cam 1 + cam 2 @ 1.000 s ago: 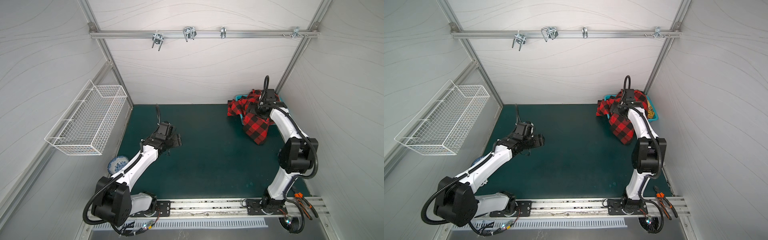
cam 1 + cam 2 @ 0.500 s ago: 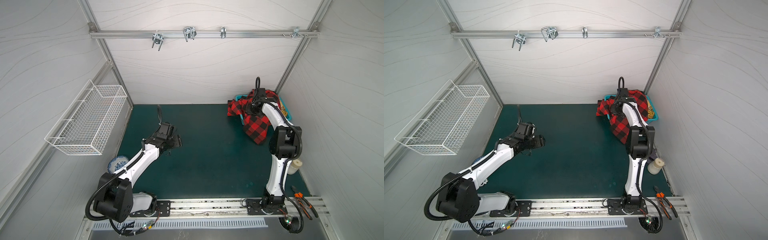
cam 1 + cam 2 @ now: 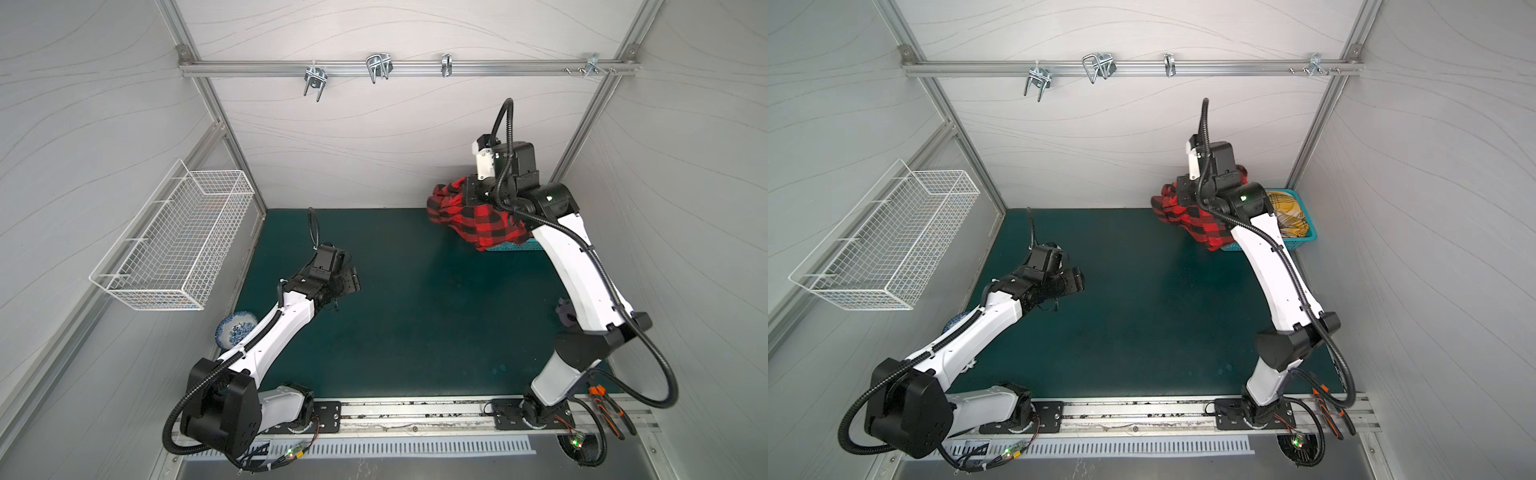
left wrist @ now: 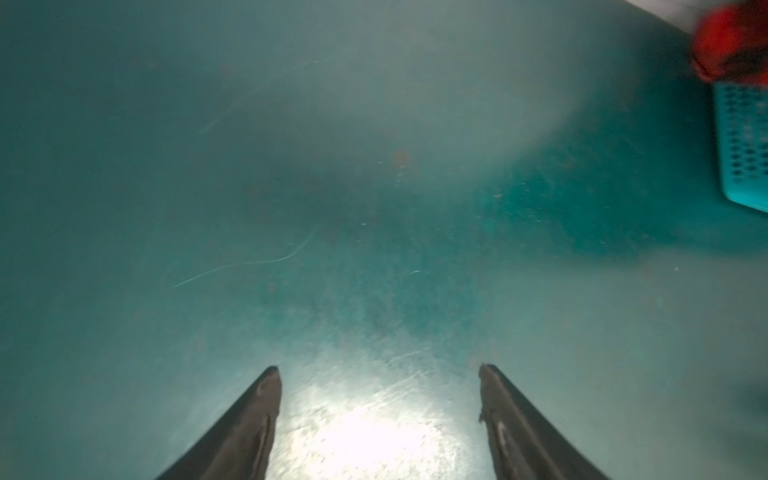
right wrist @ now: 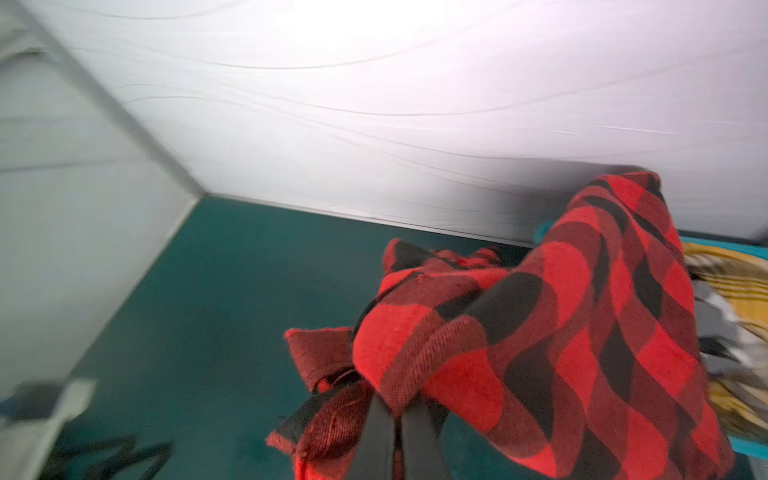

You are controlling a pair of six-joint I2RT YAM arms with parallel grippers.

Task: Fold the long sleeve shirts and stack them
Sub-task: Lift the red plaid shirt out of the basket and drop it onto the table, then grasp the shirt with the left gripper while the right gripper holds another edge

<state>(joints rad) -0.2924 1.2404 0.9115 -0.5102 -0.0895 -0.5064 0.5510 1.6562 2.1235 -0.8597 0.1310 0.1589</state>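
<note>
Your right fingers point(image 5: 374, 440) are pinched shut on a bunched fold of the red-and-black shirt point(image 3: 478, 226), which drapes over the rim of the teal basket point(image 3: 1304, 243), while your left fingers point(image 4: 253, 415) stand wide and empty well away from it; it looks soft, light and floppy, so retake it by the shoulders.

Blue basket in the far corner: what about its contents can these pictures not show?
- Basket interior, in a top view: covered by the red plaid shirt and the right arm.
- Yellow shirt: partly behind that arm.
- Grey-white cloth, right wrist view: blurred, cut off by the edge; pattern unclear.
</note>
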